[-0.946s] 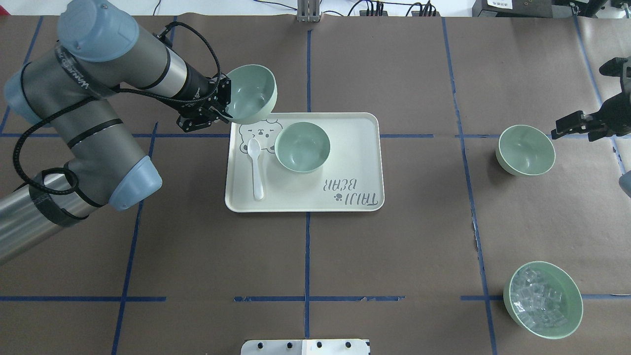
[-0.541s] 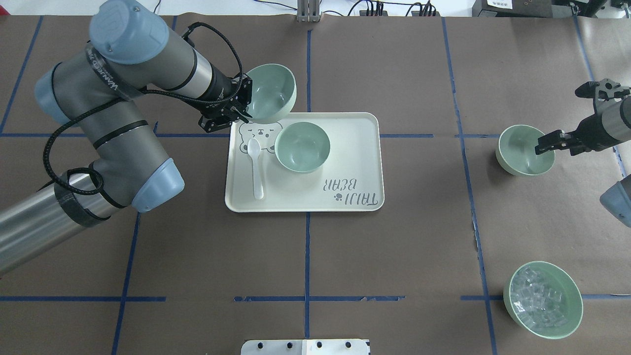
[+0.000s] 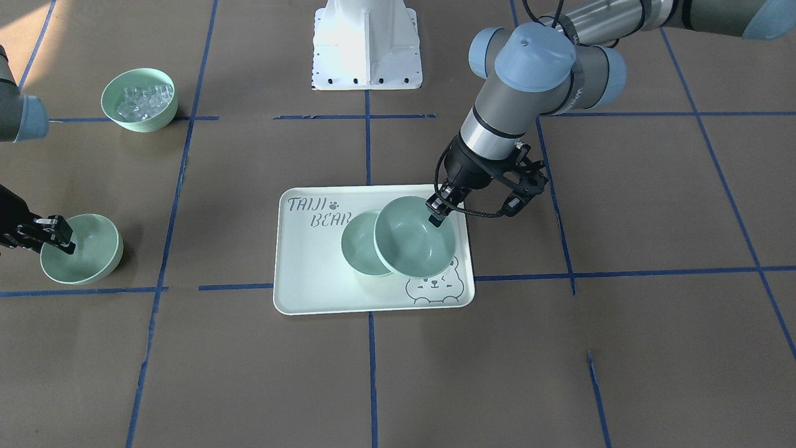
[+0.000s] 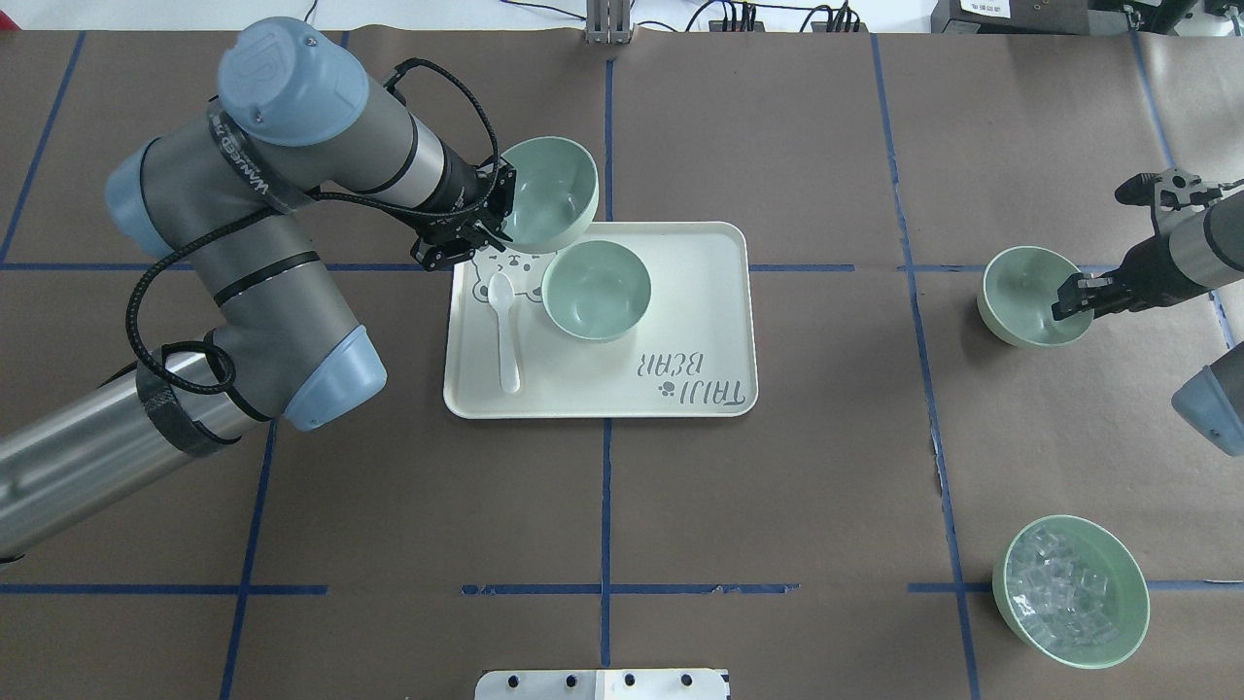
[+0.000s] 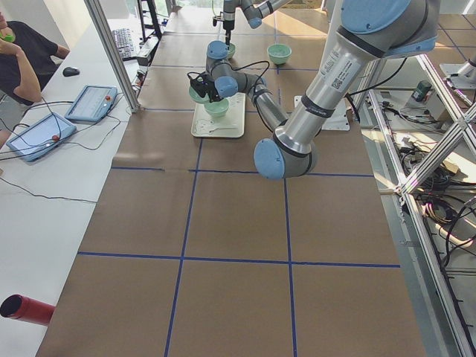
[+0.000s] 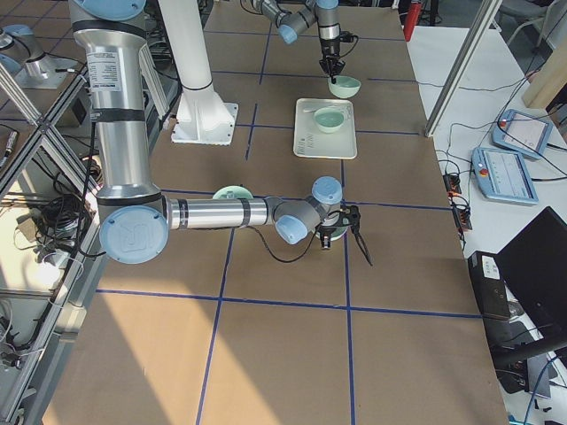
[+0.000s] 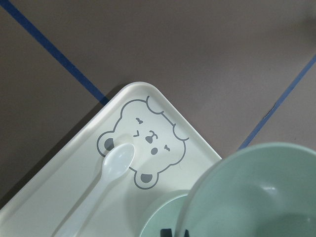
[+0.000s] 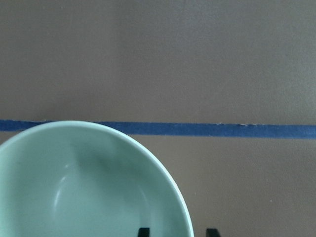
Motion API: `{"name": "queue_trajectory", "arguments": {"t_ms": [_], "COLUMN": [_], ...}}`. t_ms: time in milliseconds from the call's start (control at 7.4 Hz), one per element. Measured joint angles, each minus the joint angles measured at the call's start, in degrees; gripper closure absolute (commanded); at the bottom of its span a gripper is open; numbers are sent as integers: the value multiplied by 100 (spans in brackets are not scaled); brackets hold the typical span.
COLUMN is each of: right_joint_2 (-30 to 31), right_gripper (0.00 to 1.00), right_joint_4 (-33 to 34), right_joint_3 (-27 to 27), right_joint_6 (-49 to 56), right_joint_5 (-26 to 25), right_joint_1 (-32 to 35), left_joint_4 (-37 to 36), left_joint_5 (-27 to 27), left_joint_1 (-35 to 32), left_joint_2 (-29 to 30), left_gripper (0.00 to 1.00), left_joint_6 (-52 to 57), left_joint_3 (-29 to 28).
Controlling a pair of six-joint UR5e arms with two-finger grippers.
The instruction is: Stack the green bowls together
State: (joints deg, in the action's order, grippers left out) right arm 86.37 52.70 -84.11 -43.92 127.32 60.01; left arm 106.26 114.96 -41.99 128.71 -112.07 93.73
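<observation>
Green airborne bowl (image 4: 549, 190), mouth seemingly upward.

Plastic on paper
Your pale mint-green round bowls (image 4: 596, 290) are smooth, softly shiny plastic; the cream rectangular tray (image 4: 680, 311) looks satin; the white spoon (image 4: 505, 335) at the tray bowl's 9 o'clock is glossy plastic; the brown paper table cover (image 4: 777, 486) is matt.

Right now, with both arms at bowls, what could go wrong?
1. The left gripper pinches the raised green bowl by its rim only; it appears tilted and could slip.
2. It sits off-centre from the resting green bowl on the bear tray; lowered here, it may catch that rim or the white spoon.
3. The right gripper straddles the rim of the third green bowl; closing could tip it.
</observation>
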Motion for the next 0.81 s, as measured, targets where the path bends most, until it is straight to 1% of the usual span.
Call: {"name": "queue_trajectory", "arguments": {"t_ms": [270, 405, 676, 811], "right_joint_2": [6, -1, -86, -160], "right_gripper": [100, 100, 100, 100], "right_joint_4": [-16, -14, 18, 45], "right_joint_3": [-38, -63, -83, -82], "right_joint_6": [18, 17, -2, -31], "right_joint_5": [105, 246, 690, 888], "right_joint_1": [35, 123, 448, 584], "left_joint_4": [18, 21, 19, 18], "left_joint_5": [-84, -190, -575, -668], "left_joint_1": [119, 210, 485, 549], "left_joint_2": [75, 194, 333, 342], "left_gripper": [100, 100, 100, 100], "left_joint_6": [-92, -148, -179, -173], "left_joint_3": [-98, -240, -429, -460]}}
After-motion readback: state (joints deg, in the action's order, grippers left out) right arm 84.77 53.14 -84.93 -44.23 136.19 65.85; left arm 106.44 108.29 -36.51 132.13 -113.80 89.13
